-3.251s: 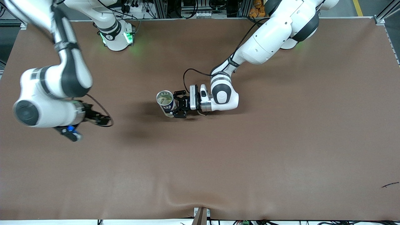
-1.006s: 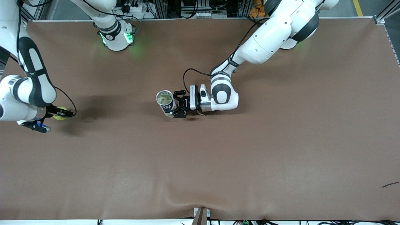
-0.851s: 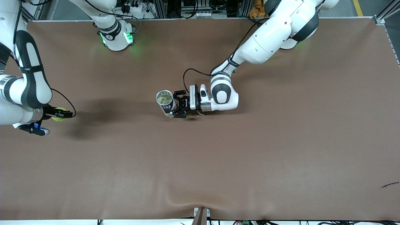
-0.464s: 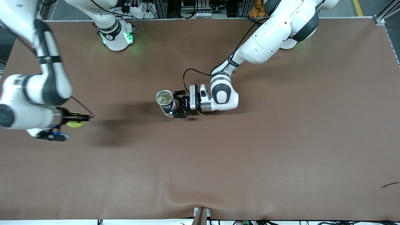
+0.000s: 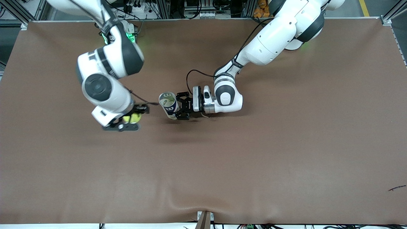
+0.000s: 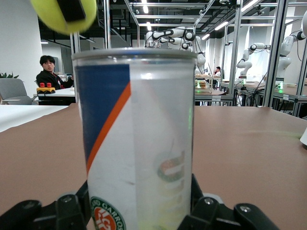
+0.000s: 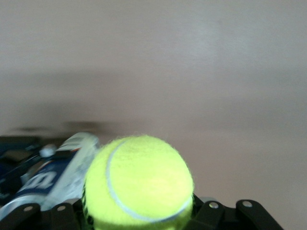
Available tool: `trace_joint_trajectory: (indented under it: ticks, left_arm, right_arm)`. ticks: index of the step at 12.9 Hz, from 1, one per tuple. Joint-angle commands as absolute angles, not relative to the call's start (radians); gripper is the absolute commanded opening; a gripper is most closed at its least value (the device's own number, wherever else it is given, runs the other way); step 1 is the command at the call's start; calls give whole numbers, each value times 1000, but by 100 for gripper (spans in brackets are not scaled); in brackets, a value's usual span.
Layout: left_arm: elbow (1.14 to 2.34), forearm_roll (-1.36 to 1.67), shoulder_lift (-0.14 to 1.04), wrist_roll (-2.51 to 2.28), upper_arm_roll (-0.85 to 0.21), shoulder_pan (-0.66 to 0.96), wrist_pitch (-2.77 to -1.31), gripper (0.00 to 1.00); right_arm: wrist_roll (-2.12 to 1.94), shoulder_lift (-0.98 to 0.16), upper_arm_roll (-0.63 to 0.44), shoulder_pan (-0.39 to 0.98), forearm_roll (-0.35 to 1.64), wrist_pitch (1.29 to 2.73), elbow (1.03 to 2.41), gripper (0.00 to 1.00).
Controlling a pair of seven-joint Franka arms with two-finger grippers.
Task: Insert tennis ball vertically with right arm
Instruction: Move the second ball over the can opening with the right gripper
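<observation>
We are carrying the tennis ball (image 5: 133,118) in the right gripper (image 5: 135,118), jaws clamped on it, up over the table (image 5: 286,143) just beside the can (image 5: 169,105) toward the right arm's end. The left gripper (image 5: 182,109) is holding that can upright near the middle of the table, jaws closed around its lower body.

What we are worrying about is alignment: the ball is not yet over the can's mouth, and the fit looks snug (the opening seems barely wider than the ball). If we are coming in off-centre, the ball is likely hitting the rim and either tipping the can in the left gripper's hold or rolling away on release. A low approach could also knock the can's wall.

The left wrist view is showing the can's standing label and the ball (image 6: 63,14) above rim height, which the front view cannot give. The right wrist view is showing the ball (image 7: 139,182) seated between the fingers, with the can (image 7: 57,170) off to one side.
</observation>
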State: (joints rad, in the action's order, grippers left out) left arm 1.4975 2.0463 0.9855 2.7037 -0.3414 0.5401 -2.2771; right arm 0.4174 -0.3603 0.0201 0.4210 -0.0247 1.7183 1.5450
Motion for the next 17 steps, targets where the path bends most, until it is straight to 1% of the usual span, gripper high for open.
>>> trace_joint_trajectory:
  ticks: [1,3,6,9,11,12,13,14,15,17]
  left_arm:
    - [1489,2062,1000,2730,-324,555,-2290,75]
    - [1489,2060,1000,2730,-324,555,-2290,75]
    - [1489,2062,1002,2730,-324,557,-2290,75]
    - [1489,2057,1005,2732,-324,555,-2290,75]
    - [1489,2060,1005,2730,-324,557,-2290,75]
    - [1489,2062,1005,2730,-324,557,-2290,75]
    - [1489,2060,1005,2730,-324,557,-2290,76]
    - [1489,2062,1005,2730,-324,557,-2290,76]
    - [1489,2063,1005,2730,-324,557,-2290,76]
    - [1489,2063,1005,2730,-324,555,-2290,76]
  right_arm:
    - [516,-365,6,492,-18,1654,1493,40]
    - [584,-385,6,544,24,1634,1497,40]
    - [641,-428,6,575,87,1615,1502,41]
    - [673,-457,6,594,94,1598,1500,47]
    - [687,-465,6,598,106,1595,1505,49]
    - [699,-468,6,607,107,1597,1505,52]
    - [713,-471,6,612,107,1597,1505,56]
    - [715,-474,6,614,107,1597,1505,81]
    - [718,-476,6,615,107,1595,1505,100]
    - [726,-483,6,618,107,1577,1505,100]
